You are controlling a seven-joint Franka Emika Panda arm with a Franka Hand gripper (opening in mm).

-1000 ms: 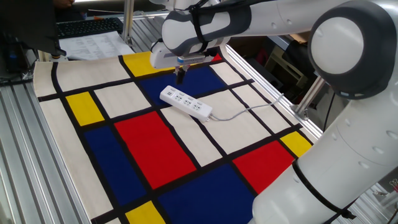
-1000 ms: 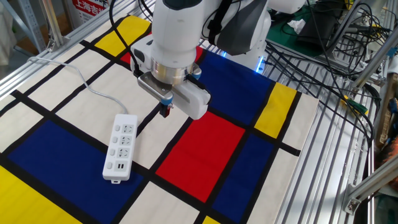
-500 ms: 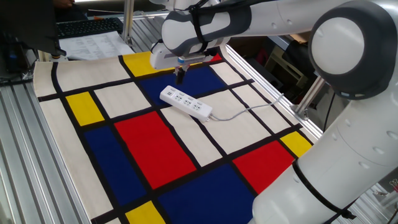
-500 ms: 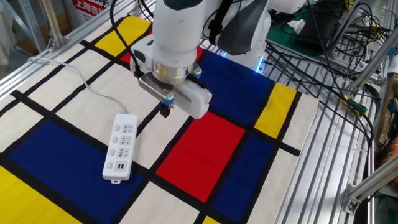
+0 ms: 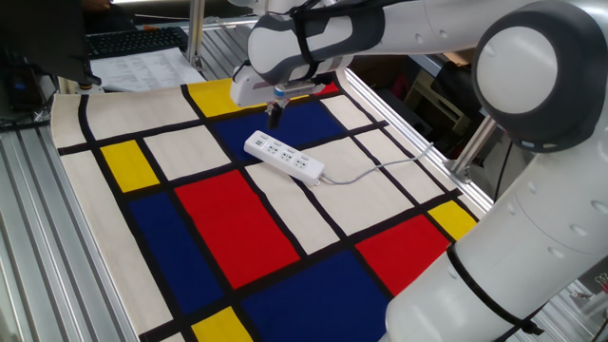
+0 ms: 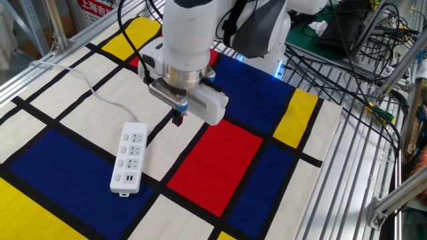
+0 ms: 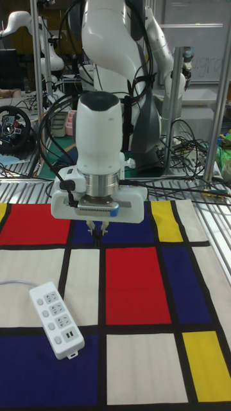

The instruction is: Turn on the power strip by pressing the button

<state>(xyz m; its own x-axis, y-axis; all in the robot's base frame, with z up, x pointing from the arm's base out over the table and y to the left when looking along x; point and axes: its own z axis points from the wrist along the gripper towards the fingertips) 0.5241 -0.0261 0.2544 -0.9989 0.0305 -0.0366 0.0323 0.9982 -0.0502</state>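
The white power strip (image 5: 283,158) lies flat on the coloured mat, and its pale-grey cord (image 5: 375,168) trails off toward the table edge. It also shows in the other fixed view as the power strip (image 6: 129,159) and in the tall view as the power strip (image 7: 56,319). I can make out its buttons in the tall view. My gripper (image 6: 177,120) hangs above the mat beside the strip, apart from it. The dark fingertips of the gripper (image 7: 96,236) meet with nothing between them. In one fixed view the gripper (image 5: 275,116) points down just beyond the strip.
The mat (image 5: 218,218) of red, blue, yellow and white blocks covers the table. A keyboard (image 5: 133,41) and papers lie at the far corner. Loose cables (image 6: 347,60) run over the metal frame at the right. A metal post (image 5: 470,152) stands by the cord's side.
The gripper has shifted only very slightly above the mat. The power strip and its cord have not moved.
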